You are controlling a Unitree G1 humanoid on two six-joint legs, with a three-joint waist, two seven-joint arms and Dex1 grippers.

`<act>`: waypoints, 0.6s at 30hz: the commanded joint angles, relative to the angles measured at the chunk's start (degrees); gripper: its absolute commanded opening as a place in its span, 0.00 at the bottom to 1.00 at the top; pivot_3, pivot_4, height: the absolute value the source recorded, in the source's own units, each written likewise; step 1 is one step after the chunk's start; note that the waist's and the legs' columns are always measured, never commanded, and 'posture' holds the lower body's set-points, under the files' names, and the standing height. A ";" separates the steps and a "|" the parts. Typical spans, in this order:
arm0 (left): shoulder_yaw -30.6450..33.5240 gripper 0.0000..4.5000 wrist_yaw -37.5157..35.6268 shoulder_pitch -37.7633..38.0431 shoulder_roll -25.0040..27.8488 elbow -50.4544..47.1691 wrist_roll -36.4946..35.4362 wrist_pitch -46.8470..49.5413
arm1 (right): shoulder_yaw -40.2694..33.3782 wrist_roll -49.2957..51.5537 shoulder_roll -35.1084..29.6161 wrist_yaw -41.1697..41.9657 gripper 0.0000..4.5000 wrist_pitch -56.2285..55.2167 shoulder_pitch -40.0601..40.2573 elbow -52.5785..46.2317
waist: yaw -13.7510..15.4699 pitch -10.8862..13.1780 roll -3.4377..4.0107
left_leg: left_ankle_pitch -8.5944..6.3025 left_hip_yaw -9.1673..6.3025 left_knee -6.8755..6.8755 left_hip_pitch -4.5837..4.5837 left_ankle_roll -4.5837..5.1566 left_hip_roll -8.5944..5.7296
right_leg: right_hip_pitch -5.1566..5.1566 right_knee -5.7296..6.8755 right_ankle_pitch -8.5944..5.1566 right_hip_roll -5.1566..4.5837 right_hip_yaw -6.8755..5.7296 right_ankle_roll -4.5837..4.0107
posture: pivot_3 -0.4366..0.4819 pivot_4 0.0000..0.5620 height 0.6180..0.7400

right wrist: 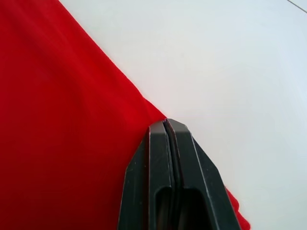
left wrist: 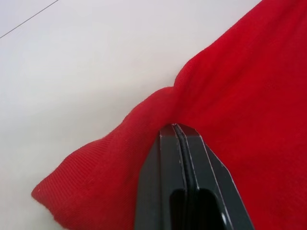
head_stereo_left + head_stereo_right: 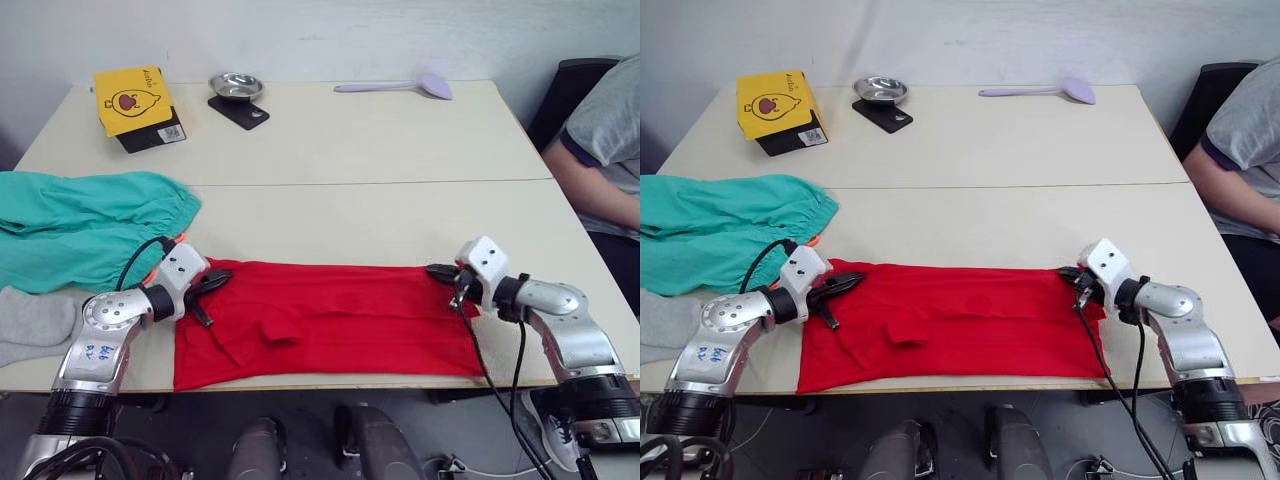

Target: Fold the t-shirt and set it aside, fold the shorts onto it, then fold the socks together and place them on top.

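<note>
I have the t-shirt (image 3: 330,320) spread along the table's (image 3: 400,150) near edge; left gripper (image 3: 212,283) and right gripper (image 3: 443,271) both pinch its far corners; soft, limp cloth, best held by edges.

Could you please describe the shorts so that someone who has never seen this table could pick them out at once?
Look at the near half of the long white table, at the edge on the robot's left. The shorts lie crumpled there, beyond the grey socks and beside the red t-shirt. They are the only teal-green cloth in sight.
</note>
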 commanded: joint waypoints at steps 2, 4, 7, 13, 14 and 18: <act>2.35 0.00 -5.44 0.02 -0.39 0.45 -4.35 -3.10 | -3.06 9.18 1.41 6.73 0.00 0.79 -2.18 -5.00 | -0.01 0.03 0.03 | 0.00 0.00 -0.02 -0.07 -0.01 0.02 | -0.06 0.00 0.00 0.03 -0.01 0.00 | 0.48 0.27 1.00; 2.70 0.00 -8.04 -1.02 -0.72 -0.51 -6.65 -3.04 | -1.64 9.26 1.62 7.29 0.00 2.04 -3.14 -6.65 | -0.02 0.05 0.04 | -0.01 0.00 -0.01 -0.14 -0.02 0.01 | -0.11 0.00 0.00 0.03 -0.01 0.00 | 0.48 0.27 1.00; 1.14 0.00 -10.13 -2.09 -1.74 -2.76 -8.35 -1.03 | 2.09 7.02 3.36 6.49 0.00 2.00 -3.60 -8.84 | 0.09 0.04 0.02 | -0.01 0.00 0.01 -0.14 -0.02 0.01 | -0.09 -0.03 0.00 0.01 -0.02 0.01 | 0.48 0.27 1.00; -2.50 0.00 -7.95 -2.81 -4.65 -3.87 -5.75 0.97 | 8.61 -0.97 5.97 2.37 0.00 -1.01 -3.00 -7.97 | 0.11 0.04 0.02 | -0.02 0.00 0.00 -0.17 -0.04 -0.01 | -0.08 -0.08 0.00 -0.01 -0.03 0.01 | 0.48 0.27 1.00; -3.47 0.00 -6.27 -2.94 -5.44 -3.40 -4.07 1.10 | 9.08 -2.34 7.10 0.14 0.00 -1.09 -2.89 -7.45 | 0.11 0.04 0.01 | -0.01 0.00 0.02 -0.17 -0.04 -0.02 | -0.08 -0.08 0.00 -0.02 -0.03 0.01 | 0.48 0.27 1.00; -3.76 0.00 1.14 -3.62 -7.16 -0.80 0.78 2.79 | 7.64 -5.78 8.74 -6.29 0.00 -1.21 -2.28 -4.99 | 0.06 0.04 0.00 | -0.01 0.01 0.02 -0.17 -0.05 -0.02 | -0.09 -0.09 0.02 -0.02 -0.01 0.03 | 0.48 0.27 1.00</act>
